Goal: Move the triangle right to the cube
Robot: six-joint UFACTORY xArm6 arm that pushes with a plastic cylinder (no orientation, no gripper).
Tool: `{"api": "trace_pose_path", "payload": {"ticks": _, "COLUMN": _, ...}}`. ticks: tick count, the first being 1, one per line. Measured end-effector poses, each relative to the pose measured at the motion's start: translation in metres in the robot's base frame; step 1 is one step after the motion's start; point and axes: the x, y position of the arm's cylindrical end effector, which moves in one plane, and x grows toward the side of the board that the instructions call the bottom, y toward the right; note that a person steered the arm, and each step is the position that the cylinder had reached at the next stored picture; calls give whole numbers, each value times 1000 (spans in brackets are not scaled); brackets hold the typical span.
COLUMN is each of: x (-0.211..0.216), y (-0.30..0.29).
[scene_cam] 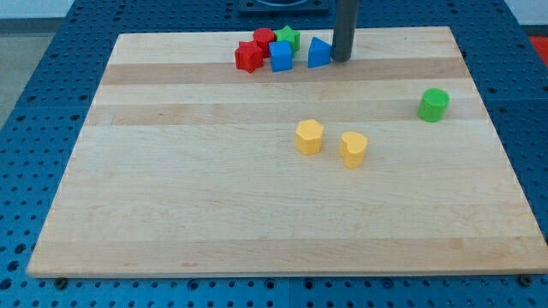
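A blue triangle block (pixel 318 53) stands near the view's top, right of a blue cube (pixel 281 57). A small gap separates them. My tip (pixel 341 59) is right next to the triangle's right side, touching or nearly touching it. The rod rises from there out of the view's top.
A red star-like block (pixel 248 57), a red cylinder (pixel 263 38) and a green star-like block (pixel 287 37) cluster left of and behind the cube. A green cylinder (pixel 433 104) stands at the right. A yellow hexagon block (pixel 309 137) and a yellow heart-like block (pixel 353 148) sit mid-board.
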Motion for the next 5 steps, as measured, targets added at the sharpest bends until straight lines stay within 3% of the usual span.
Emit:
{"api": "trace_pose_path", "payload": {"ticks": 3, "x": 4, "y": -14}}
{"api": "trace_pose_path", "payload": {"ticks": 5, "x": 71, "y": 0}}
